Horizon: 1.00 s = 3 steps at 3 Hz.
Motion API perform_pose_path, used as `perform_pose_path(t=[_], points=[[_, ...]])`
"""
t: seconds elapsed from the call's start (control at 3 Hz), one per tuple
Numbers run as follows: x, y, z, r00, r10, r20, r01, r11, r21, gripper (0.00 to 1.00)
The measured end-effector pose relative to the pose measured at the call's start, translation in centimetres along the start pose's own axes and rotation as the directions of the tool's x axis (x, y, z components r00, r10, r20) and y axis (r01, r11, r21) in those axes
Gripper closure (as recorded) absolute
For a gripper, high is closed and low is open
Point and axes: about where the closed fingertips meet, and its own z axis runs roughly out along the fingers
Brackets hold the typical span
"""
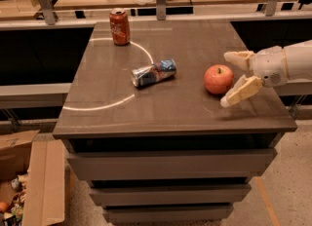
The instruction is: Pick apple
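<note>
Camera view | gripper (233, 77) just right of apple (218, 79); fingers spread, not touching it | apple on table (195, 110); crushed can (153, 72) left of it; red can (119, 26) upright at far-left

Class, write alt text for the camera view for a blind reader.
An open gripper, entering from the right, flanks the right side of a red apple on a brown table. A crushed can lies mid-table; an upright soda can stands back left.

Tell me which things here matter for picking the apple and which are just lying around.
For the job:
apple
gripper, fingers open, beside the apple

Lying about:
red soda can, upright
crushed can
cardboard box
</note>
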Motion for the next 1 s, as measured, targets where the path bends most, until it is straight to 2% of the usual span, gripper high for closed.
perform_pose_path(t=[0.33, 0.67, 1.0], points=[[0.04, -0.51, 0.90, 1.000, 0.001, 0.012, 0.000, 0.9998, -0.020, 0.16], [-0.39, -0.63, 1.42, 0.999, -0.004, 0.035, 0.006, 0.9991, -0.043, 0.47], [-0.92, -0.57, 1.39, 0.998, 0.005, 0.060, -0.002, 0.9989, -0.048, 0.70]])
